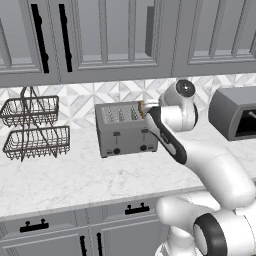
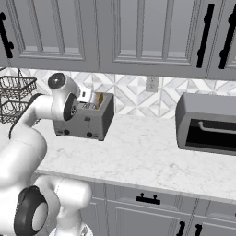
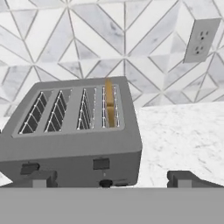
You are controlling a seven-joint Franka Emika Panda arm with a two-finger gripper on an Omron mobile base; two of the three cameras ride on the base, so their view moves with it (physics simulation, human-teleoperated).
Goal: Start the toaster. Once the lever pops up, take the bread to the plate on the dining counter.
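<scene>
Boxy brushed-grey metal four-slot toaster [image 1: 125,129] stood at centre of the left base view, on the white marble counter [image 1: 75,180], against the patterned grey-and-white tile backsplash [image 1: 80,100]. Same toaster seen left of centre in the right base view [image 2: 87,117] and filling the lower left of the hand view [image 3: 72,135], front face with black levers and a black knob turned toward the camera. Small tan-brown bread slice with a golden-orange crust edge [image 3: 110,107] sat upright in the rightmost slot in the hand view, top edge rising a little above the slot; also glimpsed at the toaster's upper right corner in the left base view [image 1: 141,108] and just beside the white hand in the right base view [image 2: 98,100]. Two-finger gripper [image 3: 113,179] wide open, holding nothing, dark fingertips [image 3: 183,178] spread at the bottom of the hand view, one low before the toaster's front, the other over bare counter to its right. Bread above and between the tips in that frame, farther back, not touched. Black wire two-tier basket [image 1: 32,130] at left edge of the left base view; larger dark-grey box-shaped oven [image 2: 209,124] at right of the right base view. Grey wall cabinets [image 1: 125,35] along the top; white wall outlet [image 3: 200,40] in the upper right of the hand view.
</scene>
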